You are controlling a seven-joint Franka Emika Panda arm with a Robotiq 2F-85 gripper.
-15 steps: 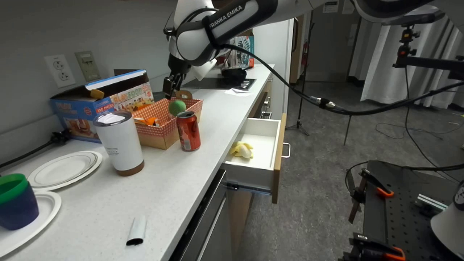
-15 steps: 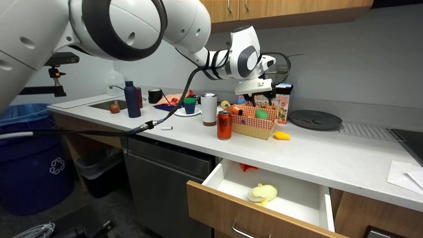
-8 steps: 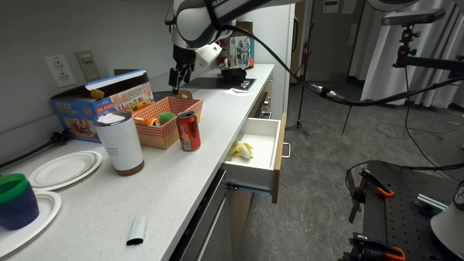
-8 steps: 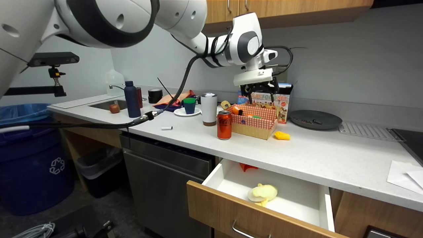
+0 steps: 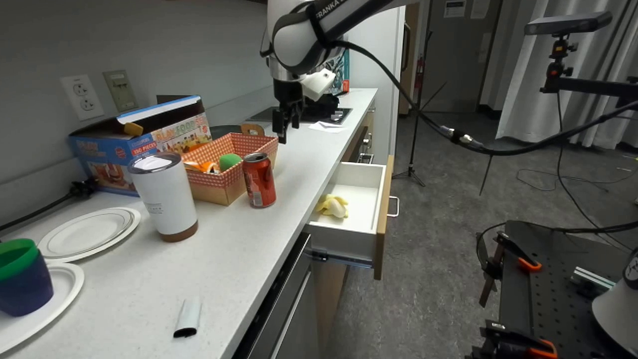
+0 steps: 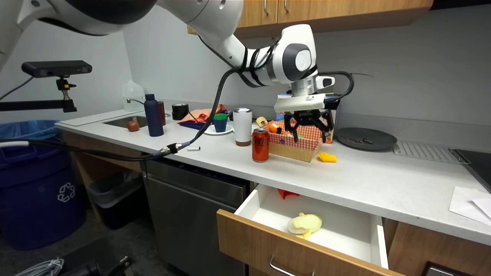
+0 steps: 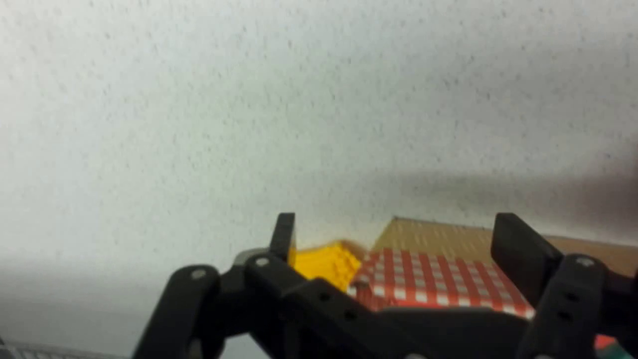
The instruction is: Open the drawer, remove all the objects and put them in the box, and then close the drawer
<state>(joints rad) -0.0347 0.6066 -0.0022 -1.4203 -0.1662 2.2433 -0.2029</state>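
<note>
A white robot arm [image 6: 226, 50] extends from the upper left of an exterior view to a long, pale surface [image 6: 383, 176] along a grey wall [image 6: 422, 76]. Its black fingers [image 7: 518, 254] are spread wide apart, in a released pose; the wrist view shows speckled surface between and beyond them and, at the lower right, a corner of the box [image 7: 438, 279], tan and lined in red-and-white check. In both exterior views the fingers hang near the box, above the surface. The box holds a round green piece [image 5: 229, 161] and some orange pieces [image 6: 274, 127]. In an exterior view, a red can [image 6: 260, 145] stands upright in front of it, a white tumbler [image 6: 242, 126] to the can's left; a small yellow piece [image 6: 327, 157] lies just right of the box, and a printed carton [image 5: 112, 147] stands behind it. Across the bottom of the frame, below the surface's edge, a wooden-fronted drawer [image 6: 245, 237] stands open. Inside lie a pale yellow, banana-like piece [image 6: 307, 222] and, at the back, a red piece [image 6: 287, 194] partly hidden by the surface. At the lower left of an exterior view, a green-rimmed cup [image 5: 25, 294] sits on a white plate [image 5: 65, 294].
</note>
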